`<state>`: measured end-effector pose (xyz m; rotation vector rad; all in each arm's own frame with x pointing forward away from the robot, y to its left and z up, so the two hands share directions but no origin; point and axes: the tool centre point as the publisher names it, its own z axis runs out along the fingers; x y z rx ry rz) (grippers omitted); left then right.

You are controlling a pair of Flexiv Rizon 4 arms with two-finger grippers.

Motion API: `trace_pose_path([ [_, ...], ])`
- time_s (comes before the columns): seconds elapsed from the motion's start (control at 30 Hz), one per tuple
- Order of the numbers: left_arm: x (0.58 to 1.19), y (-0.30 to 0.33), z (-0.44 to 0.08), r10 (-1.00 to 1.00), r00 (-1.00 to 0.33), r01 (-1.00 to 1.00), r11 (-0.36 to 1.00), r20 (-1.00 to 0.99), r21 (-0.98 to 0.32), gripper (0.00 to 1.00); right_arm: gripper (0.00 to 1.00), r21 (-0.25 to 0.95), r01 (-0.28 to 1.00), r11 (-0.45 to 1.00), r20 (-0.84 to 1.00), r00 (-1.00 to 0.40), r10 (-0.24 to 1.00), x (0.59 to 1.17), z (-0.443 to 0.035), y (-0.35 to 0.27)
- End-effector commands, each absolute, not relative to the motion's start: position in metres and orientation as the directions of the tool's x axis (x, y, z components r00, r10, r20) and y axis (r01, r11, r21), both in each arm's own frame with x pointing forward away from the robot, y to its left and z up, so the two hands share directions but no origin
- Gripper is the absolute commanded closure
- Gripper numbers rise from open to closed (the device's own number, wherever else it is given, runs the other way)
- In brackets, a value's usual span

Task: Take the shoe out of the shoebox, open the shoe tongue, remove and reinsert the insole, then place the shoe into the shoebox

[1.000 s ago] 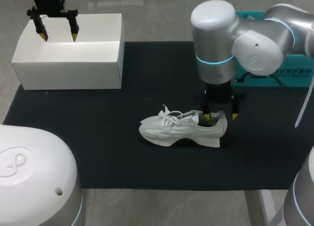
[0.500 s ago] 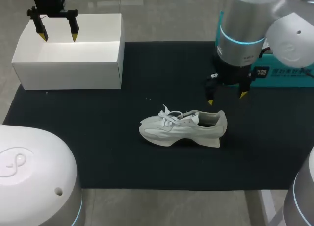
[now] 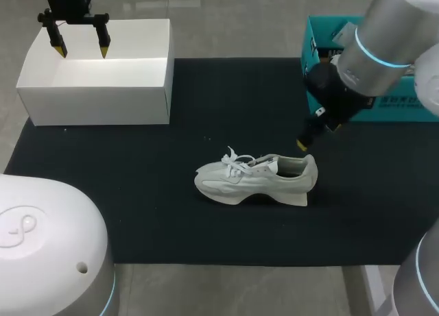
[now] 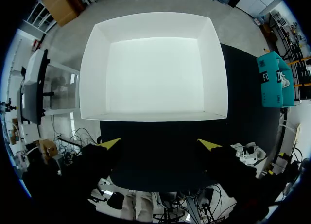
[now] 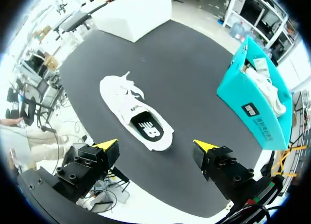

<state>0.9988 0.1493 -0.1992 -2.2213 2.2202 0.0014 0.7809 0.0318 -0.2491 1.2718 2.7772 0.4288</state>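
One dark mat (image 3: 206,103), matte and fabric-like, rectangular, covering the middle of the table. One shoe (image 3: 257,179), a white low trainer of smooth panels with a thick wavy sole, standing upright on the mat near its middle, toe toward the robot's left and heel toward its right, well apart from both boxes; white laces lie loose over the tongue, and the right wrist view shows a dark insole (image 5: 147,129) with a pale mark inside the opening. One right gripper (image 5: 156,146), black blocky fingers with pointed yellow tips, spread wide with nothing between them, hanging above the mat just behind the shoe's heel and not touching it. One teal box (image 3: 317,35), stiff card, rectangular and open-topped, at the mat's far right edge, partly hidden by the right arm; it holds white contents that cannot be made out clearly. One white shoebox (image 3: 96,73), plain smooth card, rectangular, open at the top, with a bare white floor (image 4: 153,73), standing at the far left corner of the mat. One left gripper (image 3: 82,52), of the same black and yellow make, fingers held wide apart and holding nothing, hanging over the shoebox's far left part, clear of its walls. Count: two grippers, two boxes, one shoe on the mat, one mat.
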Motion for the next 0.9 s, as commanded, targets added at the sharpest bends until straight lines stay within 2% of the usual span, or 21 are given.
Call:
trace_pose_path([
  [0.03, 0.999, 0.149, -0.200, -1.000, 0.000, -1.000, 0.000, -0.001, 0.000, 0.00, 0.00, 0.556, 0.400, 0.729, 0.201, -0.915, 0.349, 0.778, -0.253, 0.024],
  [0.27, 0.999, 0.149, -0.200, -1.000, 0.000, -1.000, 0.000, -0.001, 0.000, 0.00, 0.00, 0.556, 0.400, 0.729, 0.201, -0.915, 0.349, 0.778, -0.253, 0.024],
  [0.43, 0.999, 0.149, -0.200, -1.000, 0.000, -1.000, 0.000, -0.001, 0.000, 0.00, 0.00, 0.654, 0.143, 0.743, 0.061, -0.989, 0.137, 0.776, -0.262, 0.019],
  [0.53, 0.999, 0.149, -0.200, -1.000, 0.000, -1.000, 0.000, -0.001, 0.000, 0.00, 0.00, 0.618, 0.067, 0.783, -0.004, -0.996, 0.088, 0.775, -0.273, 0.016],
  [0.63, 0.999, 0.149, -0.200, -1.000, 0.000, -1.000, 0.000, -0.001, 0.000, 0.00, 0.00, 0.615, 0.075, 0.785, 0.001, -0.996, 0.094, 0.775, -0.283, 0.010],
  [0.67, 0.999, 0.149, -0.200, -1.000, 0.000, -1.000, 0.000, -0.001, 0.000, 0.00, 0.00, 0.562, 0.158, 0.812, 0.046, -0.986, 0.160, 0.777, -0.287, 0.006],
  [0.9, 0.999, 0.149, -0.200, -1.000, 0.000, -1.000, 0.000, -0.001, 0.000, 0.00, 0.00, 0.562, 0.158, 0.812, 0.046, -0.986, 0.160, 0.777, -0.287, 0.006],
])
